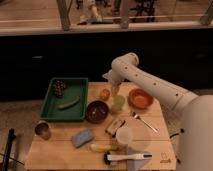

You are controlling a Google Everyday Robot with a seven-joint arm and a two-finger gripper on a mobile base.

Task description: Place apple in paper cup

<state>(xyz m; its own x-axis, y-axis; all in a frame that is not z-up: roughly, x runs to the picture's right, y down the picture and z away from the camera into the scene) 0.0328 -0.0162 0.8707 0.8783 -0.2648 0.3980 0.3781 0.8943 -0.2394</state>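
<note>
The apple [104, 94], small and orange-red, lies on the wooden table between the green tray and the pale green cup [118, 103]. The white paper cup [123, 135] stands upright near the table's front, in front of the pale green cup. My gripper [115, 89] hangs from the white arm [150, 85] just above the pale green cup, right next to the apple on its right side. It holds nothing that I can see.
A green tray [50, 107] with a bunch of dark red grapes and a green vegetable sits at left. A dark bowl [97, 111], orange bowl [140, 98], metal cup [43, 130], blue sponge [82, 137], snack bar [115, 126], banana [102, 147], fork [145, 121] and brush [127, 157] crowd the table [55, 150].
</note>
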